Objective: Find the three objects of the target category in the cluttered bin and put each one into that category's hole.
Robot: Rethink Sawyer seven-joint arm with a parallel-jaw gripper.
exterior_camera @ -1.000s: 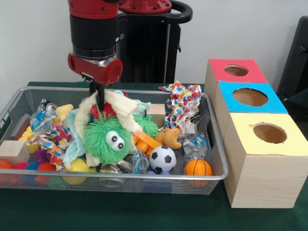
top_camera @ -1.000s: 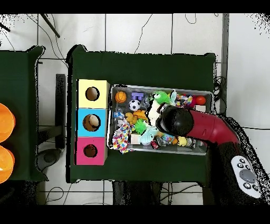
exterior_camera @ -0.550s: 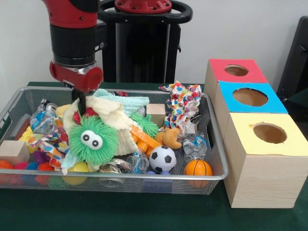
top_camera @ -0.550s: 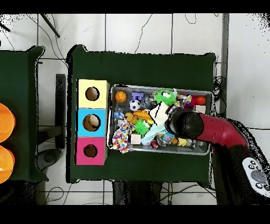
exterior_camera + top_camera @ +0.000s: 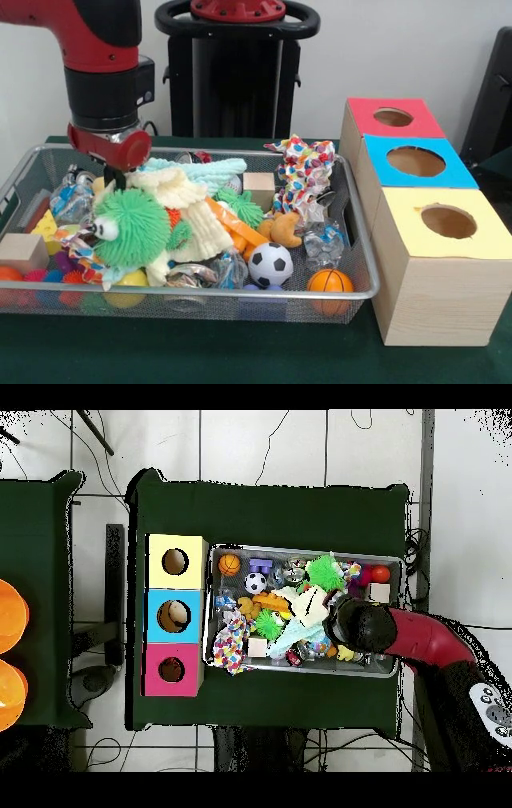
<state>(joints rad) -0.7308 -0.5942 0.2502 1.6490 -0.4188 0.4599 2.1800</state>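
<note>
Front view: red and black arm is coming down at upper left of frame, its gripper (image 5: 114, 178) sitting low among the toys at the left part of the wire bin (image 5: 352, 232). Fingers are visible beside cream fabric; cannot tell whether the claw is wide, narrow or gripping.

Cream knitted cloth (image 5: 186, 212) is lying draped just below the gripper, touching it. Green fuzzy ball with eyes (image 5: 132, 227) is sitting against the cloth's left side, eye turned toward left edge of frame.

Lower centre of bin: soccer ball (image 5: 270, 264), with small basketball (image 5: 329, 280) just to its right by the front rim. Spotted fabric (image 5: 304, 180) is standing tall at the bin's right end. Wooden block (image 5: 22, 251) at far left.

Right of frame, beside the bin: row of three boxes with round holes, red (image 5: 392, 118), blue (image 5: 416, 162), yellow (image 5: 448, 222).

Overhead view: arm is entering from lower right, wrist over the bin's right half (image 5: 385, 564).
</note>
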